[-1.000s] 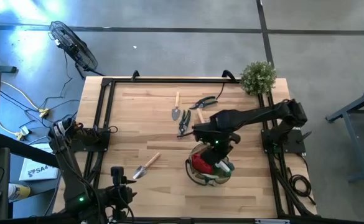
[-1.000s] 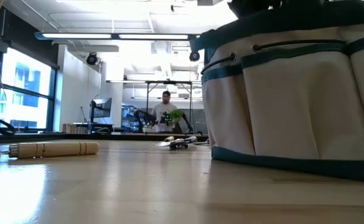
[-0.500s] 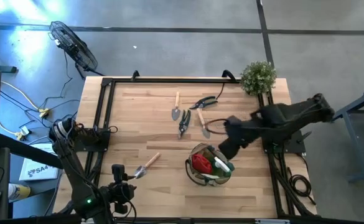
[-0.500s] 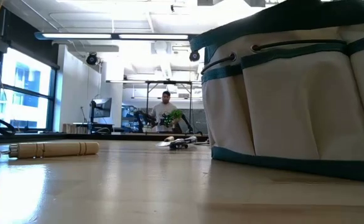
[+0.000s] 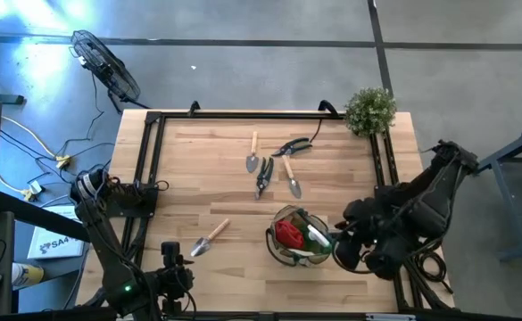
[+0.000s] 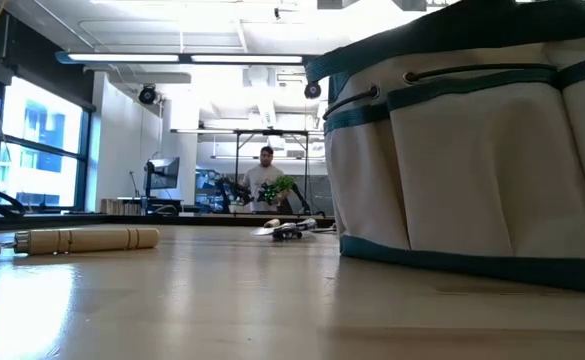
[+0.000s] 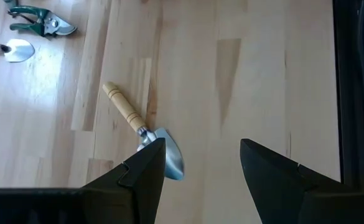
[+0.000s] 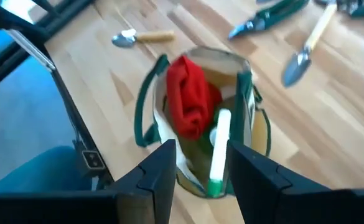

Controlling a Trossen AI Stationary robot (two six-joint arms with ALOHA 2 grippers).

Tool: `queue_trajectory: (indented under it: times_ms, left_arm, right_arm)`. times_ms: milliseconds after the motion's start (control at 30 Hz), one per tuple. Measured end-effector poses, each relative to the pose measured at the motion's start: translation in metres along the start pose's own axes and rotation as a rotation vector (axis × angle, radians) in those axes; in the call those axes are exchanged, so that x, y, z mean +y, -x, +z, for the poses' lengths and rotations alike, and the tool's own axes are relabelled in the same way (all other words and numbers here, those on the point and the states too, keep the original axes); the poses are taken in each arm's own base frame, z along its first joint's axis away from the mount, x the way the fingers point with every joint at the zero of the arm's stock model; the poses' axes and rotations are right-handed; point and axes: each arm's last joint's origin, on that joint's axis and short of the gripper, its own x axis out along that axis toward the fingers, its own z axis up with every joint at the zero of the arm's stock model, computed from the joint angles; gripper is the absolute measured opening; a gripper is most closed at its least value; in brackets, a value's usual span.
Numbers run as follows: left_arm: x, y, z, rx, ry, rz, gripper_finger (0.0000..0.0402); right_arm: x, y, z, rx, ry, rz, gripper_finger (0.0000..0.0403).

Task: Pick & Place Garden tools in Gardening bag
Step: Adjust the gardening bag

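The tan gardening bag with green trim stands on its base at the near right of the table. Inside it are a red piece and a green-and-white spray bottle. My right gripper is open and empty, just right of the bag and above it. My left gripper is open and empty near the table's near edge, above a wooden-handled trowel that lies flat. Two more trowels and two pruners lie flat at the table's middle.
A bushy green plant stands at the far right corner. Black rails run along the table's left and right edges. The low view shows the bag's side close up and a person far behind the table.
My right gripper has pulled back from over the bag's opening, first toward the table's right edge, then toward the near edge, and now sits beside the bag. The bag and the tools on the table have stayed put.
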Motion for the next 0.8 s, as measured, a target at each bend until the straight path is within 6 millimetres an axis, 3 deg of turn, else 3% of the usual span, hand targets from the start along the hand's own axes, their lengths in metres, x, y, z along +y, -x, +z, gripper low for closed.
queue_trajectory:
  times_ms: [233, 800]
  left_arm:
    - [0.000, 0.000, 0.000, 0.000, 0.001, 0.000, 0.0198]
    - [0.000, 0.000, 0.000, -0.003, 0.004, -0.004, 0.0198]
  right_arm:
    - [0.000, 0.000, 0.002, -0.061, 0.088, -0.013, 0.0133]
    - [0.011, -0.002, 0.003, 0.039, 0.230, 0.114, 0.0133]
